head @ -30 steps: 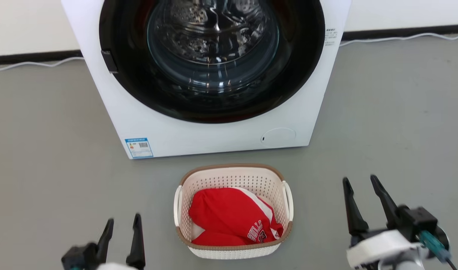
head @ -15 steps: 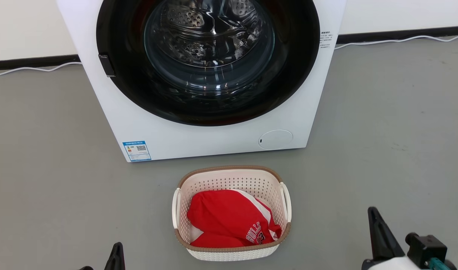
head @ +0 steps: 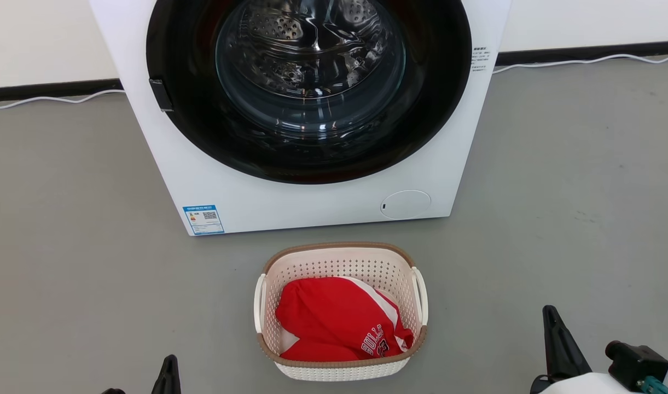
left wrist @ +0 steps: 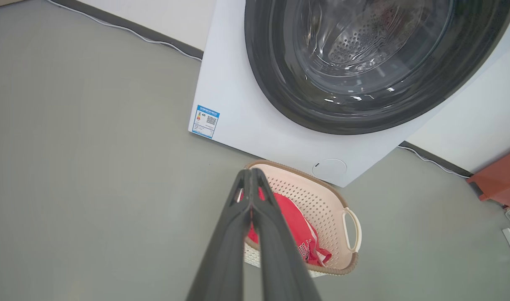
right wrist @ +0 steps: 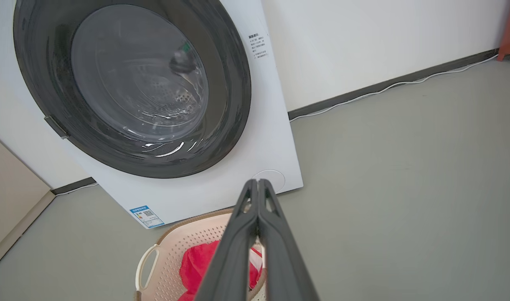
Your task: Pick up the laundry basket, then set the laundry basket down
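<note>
Two steps remain — lifting and setting down. The laundry basket [head: 339, 267] sits on the floor [head: 65, 230] just before the washing machine [head: 312, 205], a red jersey [head: 334, 312] inside. The left end effector [left wrist: 250, 172] and right end effector [right wrist: 258, 182] are both clenched empty — away from its handles.
</note>
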You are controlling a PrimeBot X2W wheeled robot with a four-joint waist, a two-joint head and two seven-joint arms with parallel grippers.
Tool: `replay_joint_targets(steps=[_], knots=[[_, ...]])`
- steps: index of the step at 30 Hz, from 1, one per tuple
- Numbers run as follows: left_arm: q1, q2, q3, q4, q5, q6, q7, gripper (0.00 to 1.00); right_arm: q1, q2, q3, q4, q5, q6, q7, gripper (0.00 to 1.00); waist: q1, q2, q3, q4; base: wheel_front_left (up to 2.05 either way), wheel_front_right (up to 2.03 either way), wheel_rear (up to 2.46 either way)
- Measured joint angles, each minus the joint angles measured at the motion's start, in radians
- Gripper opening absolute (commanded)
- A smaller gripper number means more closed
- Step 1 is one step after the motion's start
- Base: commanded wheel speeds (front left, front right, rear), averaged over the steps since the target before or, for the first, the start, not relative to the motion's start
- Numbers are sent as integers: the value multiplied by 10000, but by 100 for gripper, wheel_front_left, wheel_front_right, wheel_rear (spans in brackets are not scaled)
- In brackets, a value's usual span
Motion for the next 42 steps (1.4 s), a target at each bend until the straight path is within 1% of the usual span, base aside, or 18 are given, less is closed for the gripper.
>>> replay_joint_targets(steps=[22, 42], knots=[[-305, 12, 69, -19, -2205, -155, 598, 0, -35, 2, -44, -63, 2506, 0, 585, 0, -1, 0, -17, 151, 0, 0, 0], [-662, 29, 215, -25, -4358, -408, 1212, 0, -286, 6, -115, -136, 5018, 0, 1156, 0, -2, 0, -34, 301, 0, 0, 0]])
